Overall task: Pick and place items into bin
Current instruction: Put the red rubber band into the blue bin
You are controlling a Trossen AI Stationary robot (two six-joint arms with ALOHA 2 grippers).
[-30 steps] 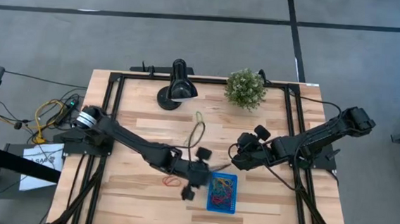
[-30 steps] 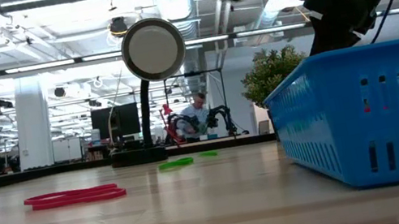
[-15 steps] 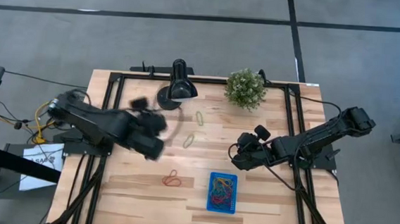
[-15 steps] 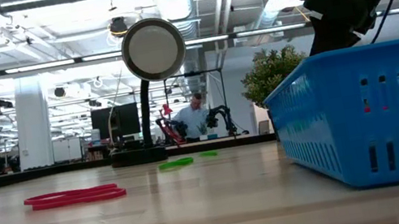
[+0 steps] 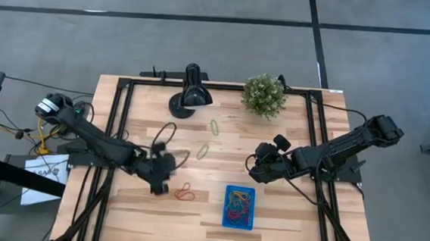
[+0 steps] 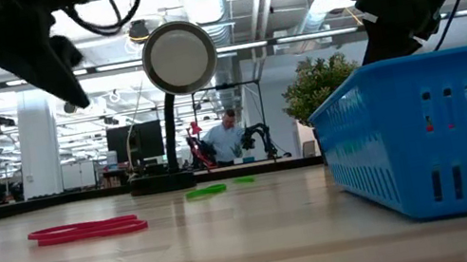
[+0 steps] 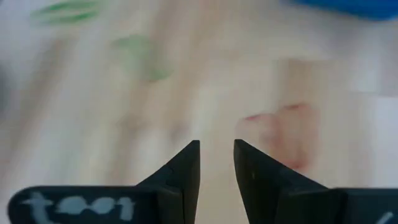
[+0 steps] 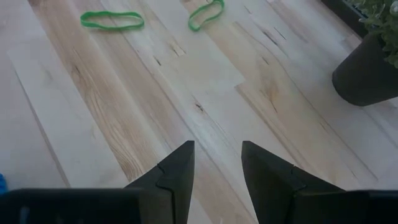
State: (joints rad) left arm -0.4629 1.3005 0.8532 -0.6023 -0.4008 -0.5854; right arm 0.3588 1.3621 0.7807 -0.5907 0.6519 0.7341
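Observation:
A red band [image 5: 186, 193] lies flat on the wooden table, left of the blue bin [image 5: 237, 222], which holds several coloured bands [image 5: 237, 206]. Two green bands [image 5: 214, 126] [image 5: 203, 151] lie farther back; the right wrist view shows them too [image 8: 112, 20] [image 8: 206, 15]. My left gripper [image 5: 164, 176] hangs open just left of the red band, slanting down, with nothing between its fingers [image 7: 216, 155]. The red band shows as a blur [image 7: 280, 134] ahead of it. My right gripper [image 5: 261, 165] waits open above bare wood [image 8: 217, 155], right of the green bands.
A black lamp [image 5: 190, 96] and a potted plant [image 5: 264, 95] stand at the table's far edge. A black cable [image 5: 170, 129] loops from the left arm. Bare wood lies along the near edge, left of the bin.
My left gripper has swung away from the bin's left side toward the table's left and far side. It has then come back down toward the near edge to a spot just left of the red band, rolling its wrist on the way. The bands have not moved.

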